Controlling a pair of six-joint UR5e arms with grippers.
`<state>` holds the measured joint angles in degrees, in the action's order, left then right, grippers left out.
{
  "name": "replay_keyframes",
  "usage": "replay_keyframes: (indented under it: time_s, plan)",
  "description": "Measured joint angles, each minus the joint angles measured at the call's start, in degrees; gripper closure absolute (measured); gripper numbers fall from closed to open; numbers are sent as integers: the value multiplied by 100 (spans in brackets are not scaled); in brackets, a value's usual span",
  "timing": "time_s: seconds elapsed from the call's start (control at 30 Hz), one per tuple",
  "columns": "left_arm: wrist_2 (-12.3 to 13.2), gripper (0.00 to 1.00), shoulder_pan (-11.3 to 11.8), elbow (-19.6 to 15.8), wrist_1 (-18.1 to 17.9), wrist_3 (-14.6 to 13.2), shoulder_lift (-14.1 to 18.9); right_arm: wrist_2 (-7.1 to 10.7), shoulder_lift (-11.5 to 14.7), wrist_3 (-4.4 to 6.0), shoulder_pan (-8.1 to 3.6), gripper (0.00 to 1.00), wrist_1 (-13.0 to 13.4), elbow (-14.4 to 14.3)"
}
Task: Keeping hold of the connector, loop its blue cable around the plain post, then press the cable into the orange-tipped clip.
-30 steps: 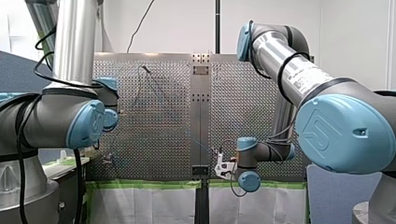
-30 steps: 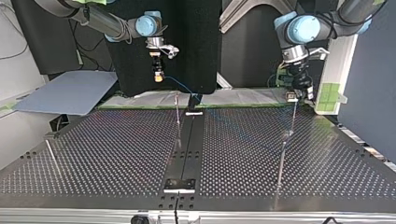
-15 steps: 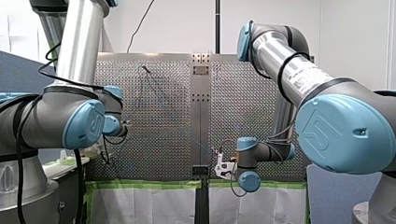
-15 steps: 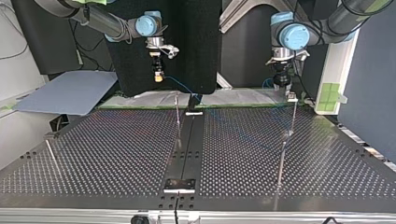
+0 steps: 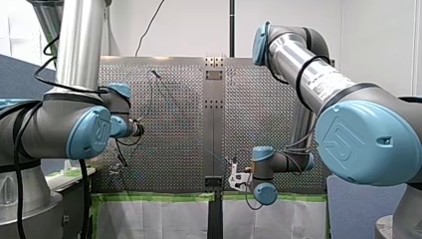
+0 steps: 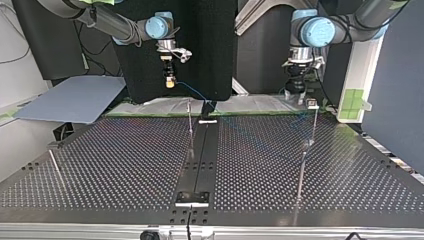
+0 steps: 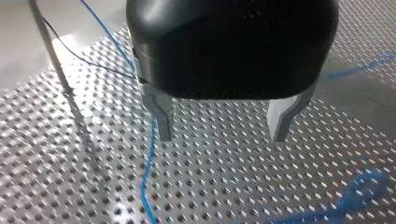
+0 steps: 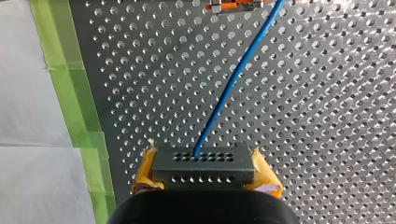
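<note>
In the right wrist view my right gripper point(image 8: 204, 175), with yellow pads, is shut on a dark grey connector point(image 8: 204, 162). The blue cable point(image 8: 238, 74) leaves the connector and runs ahead to an orange-tipped clip point(image 8: 232, 5). My left gripper point(image 7: 223, 127), black with metal fingers, hangs open above the perforated plate with nothing between its fingers. The blue cable point(image 7: 148, 172) lies on the plate under one finger. A thin plain post point(image 7: 49, 51) stands off to that side. In the top view my right gripper point(image 6: 170, 83) is at the left and my left gripper point(image 6: 298, 96) at the right.
The perforated table point(image 6: 125, 165) carries a slim post point(image 6: 190, 122) near its middle seam, another post point(image 6: 313, 125) with a small head at the right, and a short rod point(image 6: 54, 162) at the left. Green tape point(image 8: 79, 93) edges the plate. A grey sheet point(image 6: 75, 100) lies beyond.
My left arm has swung toward the table's middle, leftward in the top view, and its wrist has turned. My right gripper has stayed still, holding the connector.
</note>
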<state>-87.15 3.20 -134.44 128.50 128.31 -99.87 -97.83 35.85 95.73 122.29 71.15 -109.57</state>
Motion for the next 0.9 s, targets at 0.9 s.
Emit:
replay_keyframes:
  time_s: [0.9]
  plan:
    - [655, 0, -16, 577, 265, 390, 1448, 23, -2, 8, 14, 100, 2, 1]
